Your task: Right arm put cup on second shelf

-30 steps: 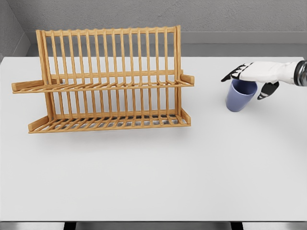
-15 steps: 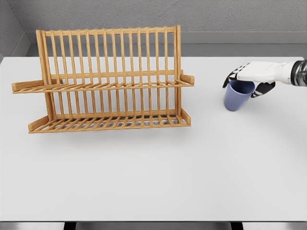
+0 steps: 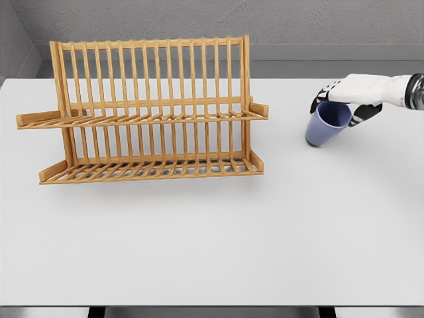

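Head view of a white tabletop (image 3: 199, 252) with a wooden dish rack (image 3: 146, 109) standing in the upper left of the frame. Its upper shelf (image 3: 142, 119) is a slatted ledge halfway up; a lower shelf sits at the base. At the upper right, the right robot hand (image 3: 346, 99) reaches in from the right edge, fingers curled over the rim of a blue cup (image 3: 326, 124). The cup is tilted, its base leaning toward the left, and appears lifted just off the tabletop, well apart from the rack. The step in hand looks like the lift after grasping. Next, the cup likely needs carrying left across the frame, raised above the upper shelf, then set down level on its slats.
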Robot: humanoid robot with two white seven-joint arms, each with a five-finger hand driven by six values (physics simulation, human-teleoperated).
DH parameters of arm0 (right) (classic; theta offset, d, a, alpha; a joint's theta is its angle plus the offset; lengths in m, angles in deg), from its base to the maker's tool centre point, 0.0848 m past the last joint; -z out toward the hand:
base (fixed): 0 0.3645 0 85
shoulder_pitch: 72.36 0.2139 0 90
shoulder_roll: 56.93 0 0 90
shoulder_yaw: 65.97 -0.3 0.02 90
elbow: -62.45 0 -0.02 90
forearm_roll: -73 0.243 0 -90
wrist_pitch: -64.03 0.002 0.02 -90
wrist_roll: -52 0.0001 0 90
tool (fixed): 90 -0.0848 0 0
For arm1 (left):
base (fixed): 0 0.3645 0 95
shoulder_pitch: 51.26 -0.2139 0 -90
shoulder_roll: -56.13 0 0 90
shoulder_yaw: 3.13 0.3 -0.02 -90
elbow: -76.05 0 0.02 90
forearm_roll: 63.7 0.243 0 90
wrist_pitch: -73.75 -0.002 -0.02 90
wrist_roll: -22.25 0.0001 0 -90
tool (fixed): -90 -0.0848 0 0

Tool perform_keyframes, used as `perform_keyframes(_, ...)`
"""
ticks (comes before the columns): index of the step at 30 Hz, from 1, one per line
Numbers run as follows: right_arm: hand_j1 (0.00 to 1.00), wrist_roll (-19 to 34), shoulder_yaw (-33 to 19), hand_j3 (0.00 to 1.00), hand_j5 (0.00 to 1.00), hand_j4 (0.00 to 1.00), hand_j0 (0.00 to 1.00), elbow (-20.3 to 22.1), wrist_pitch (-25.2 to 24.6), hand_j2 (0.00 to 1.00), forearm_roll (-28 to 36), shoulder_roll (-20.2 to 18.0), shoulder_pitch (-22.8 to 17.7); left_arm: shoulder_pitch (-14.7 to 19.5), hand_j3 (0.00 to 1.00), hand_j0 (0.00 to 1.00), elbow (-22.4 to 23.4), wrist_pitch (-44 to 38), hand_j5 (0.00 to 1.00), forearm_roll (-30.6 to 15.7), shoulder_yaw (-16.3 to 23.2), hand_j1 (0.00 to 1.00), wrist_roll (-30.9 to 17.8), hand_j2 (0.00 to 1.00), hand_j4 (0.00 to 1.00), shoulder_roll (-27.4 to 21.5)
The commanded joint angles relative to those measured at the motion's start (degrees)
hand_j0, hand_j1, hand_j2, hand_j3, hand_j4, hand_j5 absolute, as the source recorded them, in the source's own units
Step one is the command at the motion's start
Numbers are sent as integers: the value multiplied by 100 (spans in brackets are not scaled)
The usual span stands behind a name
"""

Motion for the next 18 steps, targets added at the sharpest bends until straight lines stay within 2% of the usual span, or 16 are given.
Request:
perform_keyframes(1,65,-3,-13,65,65,65,65,10,-16,65,39,-5,0,0,100,100,1,-3,100,-1,1,100,-1,100,100,0)
perform_keyframes(11,65,-3,-31,65,65,65,65,27,-16,65,83,-14,176,0,100,100,1,-3,100,-1,1,100,-1,100,100,0)
perform_keyframes(13,64,-3,-250,64,64,64,64,27,-16,64,83,-5,132,0,100,100,1,6,100,-1,1,100,-1,100,100,0)
perform_keyframes(18,64,-3,-286,64,64,64,64,27,-16,64,83,-5,158,0,100,100,1,-3,100,-1,1,100,-1,100,100,0)
